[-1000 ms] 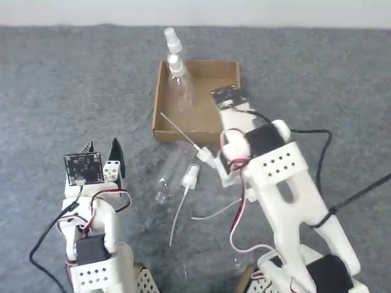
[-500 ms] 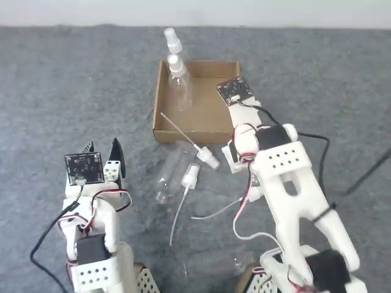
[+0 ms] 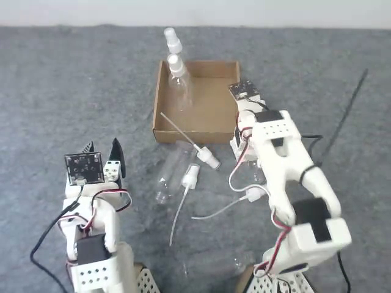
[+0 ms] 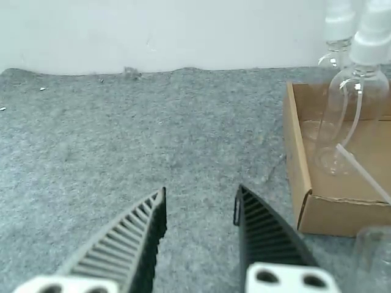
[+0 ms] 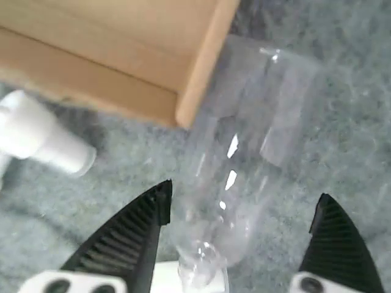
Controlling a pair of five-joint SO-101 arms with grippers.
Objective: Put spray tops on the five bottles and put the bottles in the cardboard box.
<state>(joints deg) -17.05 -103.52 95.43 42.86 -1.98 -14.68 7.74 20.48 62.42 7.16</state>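
Right arm has swung right in the last 1 s, off the box front and the spray top (image 3: 208,157), which lies in the same spot. Right gripper (image 5: 244,195) now sits over a bare bottle (image 5: 247,134), jaws wide apart on either side of it, nothing clamped. Looks like the pick of the next bottle is starting.

The bottle lies flat on the surface, touching or just beside the front right corner of the cardboard box (image 3: 157,104). Its long axis runs from the gripper base out past that corner, crosswise to the jaws. The narrow end seems to face the gripper, so probably the neck.

Left gripper (image 4: 200,194) is parked with jaws apart, empty. 2 capped bottles stand in the box.
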